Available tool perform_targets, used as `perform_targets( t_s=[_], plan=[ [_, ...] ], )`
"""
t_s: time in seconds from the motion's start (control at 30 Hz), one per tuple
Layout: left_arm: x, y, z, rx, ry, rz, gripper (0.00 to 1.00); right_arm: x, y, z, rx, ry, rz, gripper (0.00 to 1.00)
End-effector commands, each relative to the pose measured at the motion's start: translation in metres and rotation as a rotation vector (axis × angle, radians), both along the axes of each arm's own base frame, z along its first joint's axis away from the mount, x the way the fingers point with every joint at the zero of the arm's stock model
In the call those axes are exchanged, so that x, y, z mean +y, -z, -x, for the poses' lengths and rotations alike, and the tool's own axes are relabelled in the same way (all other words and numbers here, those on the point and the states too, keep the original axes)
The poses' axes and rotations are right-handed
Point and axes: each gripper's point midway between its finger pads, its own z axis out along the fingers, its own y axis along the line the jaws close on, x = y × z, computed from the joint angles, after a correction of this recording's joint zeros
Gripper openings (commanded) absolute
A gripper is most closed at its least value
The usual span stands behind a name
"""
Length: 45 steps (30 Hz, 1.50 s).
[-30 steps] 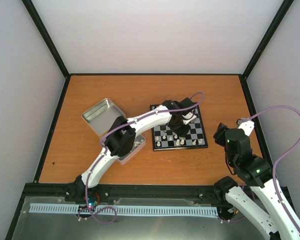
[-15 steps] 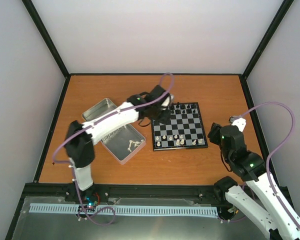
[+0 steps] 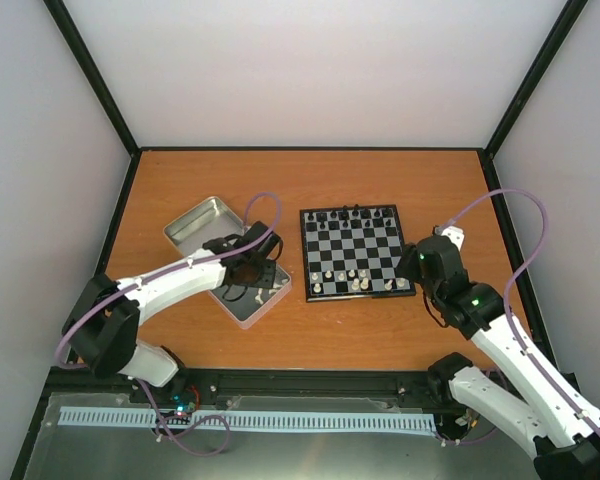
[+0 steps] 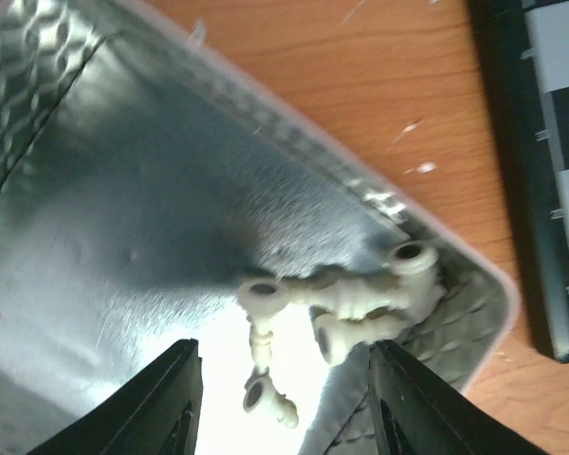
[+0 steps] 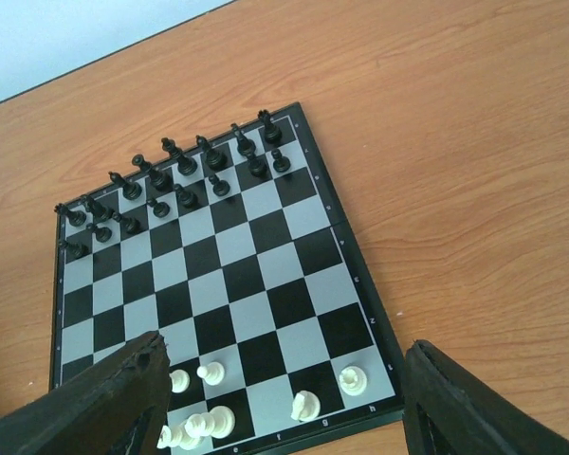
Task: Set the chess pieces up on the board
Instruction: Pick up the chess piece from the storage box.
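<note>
1. Top external view: the left gripper [image 3: 248,268] hangs over the nearer tin [image 3: 242,312], with the board [image 3: 365,250] off to its right. The right gripper [image 3: 425,262] waits just beside the board's right edge. White chess pieces [image 3: 345,281] stand on the rows nearest both hands. Black pieces [image 3: 350,214] line the far rows.
2. Left wrist view: the left gripper [image 4: 284,365] is spread apart and grasps nothing. More white chess pieces [image 4: 346,303] lie toppled in a heap in the tin [image 4: 123,218] corner, just ahead of its fingertips. They touch and overlap, so closing here could catch two together or pinch one crosswise, and that piece would land tilted. The tin wall close ahead could also snag a finger.
3. Right wrist view: the right gripper [image 5: 284,355] stands wide and empty above the board [image 5: 266,265]. Several white pieces [image 5: 204,422] crowd beside its left finger. Lowering carelessly there could knock them over.
</note>
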Motion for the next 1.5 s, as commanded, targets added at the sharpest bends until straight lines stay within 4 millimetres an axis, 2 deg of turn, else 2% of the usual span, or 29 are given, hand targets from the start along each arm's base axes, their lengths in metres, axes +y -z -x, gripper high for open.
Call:
perform_targets(
  t_s=[0.0,0.1,0.2,0.27,0.47,0.6,0.77,0.9,1.0,1.17,1.33,1.47],
  plan=[
    [0.010,-0.002,-0.011,-0.086,-0.186,0.075,0.49,0.007,0.002,-0.008,-0.001,0.001,-0.039,0.67],
    [0.005,0.004,-0.014,-0.095,-0.192,0.107,0.49,0.009,0.002,-0.009,0.003,-0.004,-0.052,0.67],
    [0.007,0.015,-0.019,-0.079,-0.199,0.056,0.37,0.010,0.001,-0.008,0.001,-0.008,-0.053,0.67],
    [0.005,0.024,-0.021,-0.061,-0.187,0.034,0.33,0.009,0.002,-0.007,0.003,-0.007,-0.051,0.67],
    [0.008,0.048,-0.023,-0.005,-0.178,-0.061,0.34,0.007,0.002,-0.004,0.001,0.001,-0.059,0.67],
    [0.006,0.051,-0.024,0.002,-0.169,-0.057,0.34,0.007,0.003,-0.004,0.003,0.000,-0.058,0.67],
    [0.007,0.055,-0.021,0.015,-0.158,-0.069,0.18,0.008,0.003,-0.005,0.003,0.000,-0.062,0.67],
    [0.011,0.053,-0.022,0.000,-0.165,-0.075,0.14,0.009,0.001,-0.006,-0.001,-0.002,-0.065,0.67],
    [0.011,0.042,-0.024,-0.035,-0.170,-0.052,0.14,0.013,0.000,-0.007,-0.003,-0.027,-0.069,0.67],
    [0.005,0.010,-0.033,-0.105,-0.189,0.073,0.14,0.059,-0.013,-0.009,-0.074,-0.315,-0.111,0.71],
    [-0.009,-0.047,-0.044,-0.202,-0.212,0.250,0.14,0.101,-0.030,-0.009,-0.170,-0.517,-0.236,0.75],
    [-0.031,-0.100,-0.046,-0.275,-0.197,0.477,0.15,0.133,-0.039,-0.007,-0.237,-0.649,-0.343,0.75]
  ],
)
